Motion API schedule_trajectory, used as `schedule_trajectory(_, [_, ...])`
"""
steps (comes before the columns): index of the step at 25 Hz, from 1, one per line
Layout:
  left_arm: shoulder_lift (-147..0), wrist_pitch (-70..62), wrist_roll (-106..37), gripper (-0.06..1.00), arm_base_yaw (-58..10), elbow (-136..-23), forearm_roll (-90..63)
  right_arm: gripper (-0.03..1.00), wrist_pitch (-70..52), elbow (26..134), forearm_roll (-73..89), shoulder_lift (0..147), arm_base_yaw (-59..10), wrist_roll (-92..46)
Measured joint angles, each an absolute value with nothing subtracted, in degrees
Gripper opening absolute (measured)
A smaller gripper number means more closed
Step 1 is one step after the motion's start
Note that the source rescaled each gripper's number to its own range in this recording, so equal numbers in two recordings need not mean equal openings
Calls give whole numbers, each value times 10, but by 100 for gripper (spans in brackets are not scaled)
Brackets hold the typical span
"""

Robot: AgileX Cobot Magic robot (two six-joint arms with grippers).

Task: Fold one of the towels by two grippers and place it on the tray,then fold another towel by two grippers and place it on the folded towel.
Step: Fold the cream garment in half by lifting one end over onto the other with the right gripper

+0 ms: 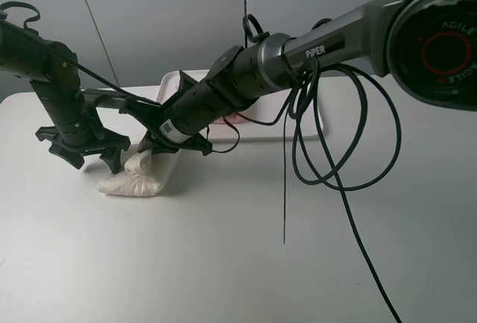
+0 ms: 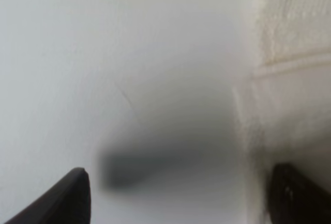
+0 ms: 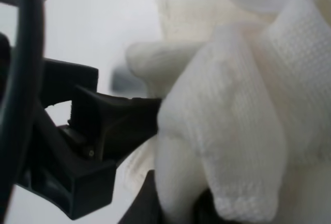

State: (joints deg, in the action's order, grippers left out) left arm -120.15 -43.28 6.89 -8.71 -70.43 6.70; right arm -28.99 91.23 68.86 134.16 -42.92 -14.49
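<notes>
The cream towel (image 1: 138, 180) lies bunched on the table in front of the tray (image 1: 176, 81). My right gripper (image 1: 158, 148) reaches across from the right and is shut on a raised fold of it. The right wrist view is filled by that gathered cream towel (image 3: 232, 131), with the dark fingers (image 3: 155, 206) just showing beneath. My left gripper (image 1: 93, 157) stands open at the towel's left edge, low over the table. In the left wrist view the left gripper (image 2: 181, 198) has its tips wide apart, with the cream towel (image 2: 289, 53) beside one tip. A sliver of the pink towel (image 1: 232, 118) shows on the tray behind the right arm.
The right arm (image 1: 313, 51) crosses over the tray and hides most of it. Its black cables (image 1: 350, 166) hang in loops down to the table at centre right. The left gripper's black body (image 3: 77, 146) shows in the right wrist view.
</notes>
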Motion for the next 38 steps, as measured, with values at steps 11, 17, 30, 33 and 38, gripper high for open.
schedule_trajectory(11, [-1201,-434,63,90,-87,-704,67,5,-327,912,715,1364,-429,-188])
schedule_trajectory(17, [-1201,-434,56,90,-87,-704,66,5,-327,912,773,1368,-429,-237])
schedule_trajectory(30, [-1201,-434,35,90,-87,-704,61,5,-331,912,849,1397,-429,-274])
schedule_trajectory(33, [-1201,-434,29,90,-87,-704,60,5,-332,912,850,1397,-429,-279])
schedule_trajectory(38, [-1201,-442,19,90,-87,-704,56,5,-332,912,850,1397,-429,-285])
